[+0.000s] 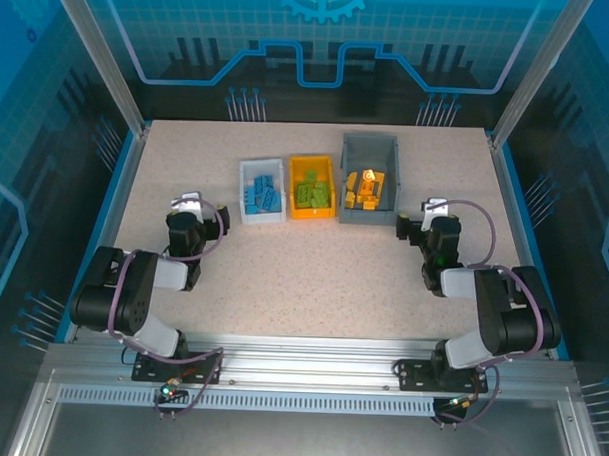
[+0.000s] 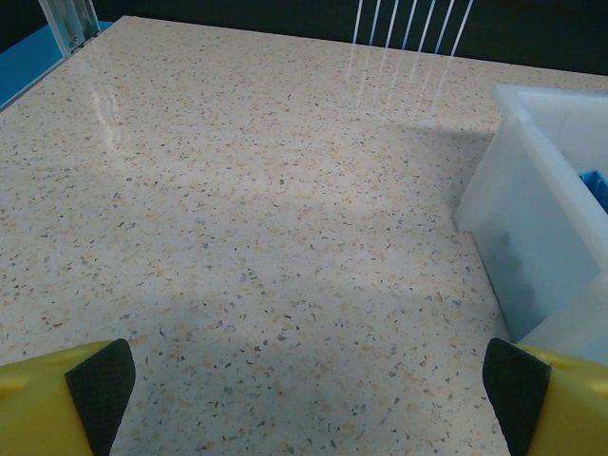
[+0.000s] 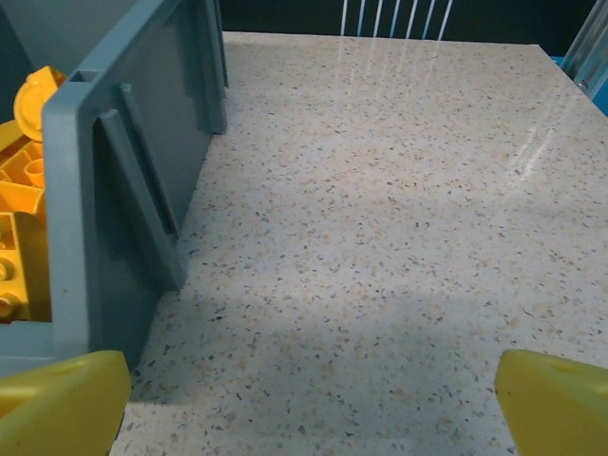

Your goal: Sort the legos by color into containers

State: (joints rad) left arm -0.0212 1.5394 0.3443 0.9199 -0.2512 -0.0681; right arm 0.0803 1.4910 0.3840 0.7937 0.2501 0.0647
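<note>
Top external, three containers (image 1: pixel 312 216), two arms (image 1: pixel 122 302)

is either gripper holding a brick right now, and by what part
Nothing is held: the left gripper and the right gripper both stand open and empty.

A robotics laboratory test cell is shown from above. A pale speckled table (image 1: pixel 313 278) is enclosed by aluminium posts (image 1: pixel 98 56) and translucent blue panels (image 1: pixel 391 41), which are printed with circuit lines and a gear emblem (image 1: pixel 322 1). Two black and grey robot arms, a left arm (image 1: pixel 132 297) and a right arm (image 1: pixel 492 310), are bolted to a slotted aluminium rail (image 1: pixel 309 373) at the near edge. Thin cables (image 1: pixel 195 356) are looped from their bases.
</note>
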